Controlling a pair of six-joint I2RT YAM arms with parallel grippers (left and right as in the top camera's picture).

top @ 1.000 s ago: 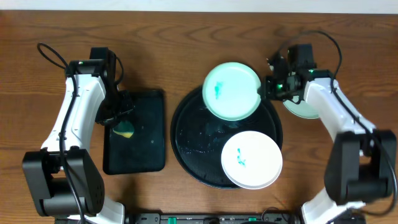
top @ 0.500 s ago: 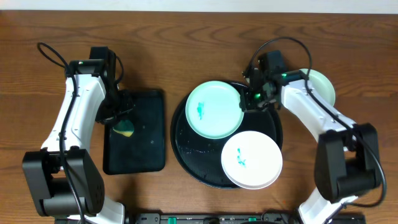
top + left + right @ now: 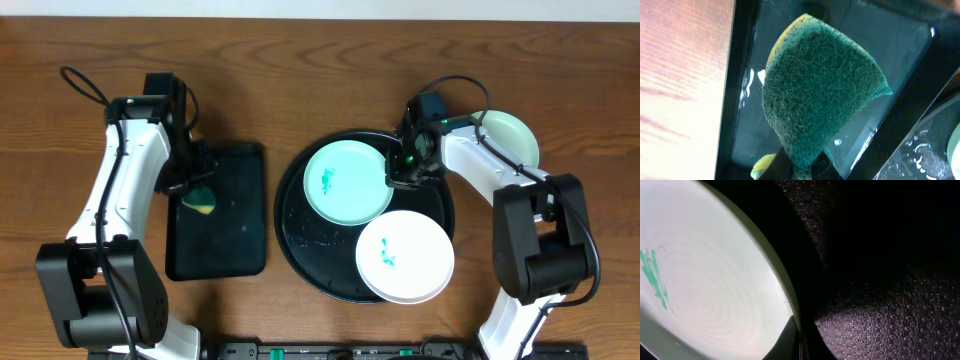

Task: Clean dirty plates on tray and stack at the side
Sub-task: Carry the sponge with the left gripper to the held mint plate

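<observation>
On the counter, the tray carries two dirty plates. A smeared mint plate sits in its upper-left part and a white plate hangs over its lower-right rim. A third, pale mint plate lies on the counter to the right, partly behind the arm.

The right gripper is clamped on the smeared mint plate's right rim. The step looks like steadying this plate for wiping, so it should hold the plate flat and low on the tray, with the teal smear left uncovered.

The left gripper, over the rectangular tray, pinches the sponge by its lower edge. It should bring the green scouring face down square onto the smear, pressing lightly so the plate does not twist in the other gripper.

A second ago the mint plate was up at the tray's far rim. It is now lower and further left, inside the tray. The right arm has swung left with it, uncovering the plate on the counter. The left arm, sponge and white plate sit as they did.
</observation>
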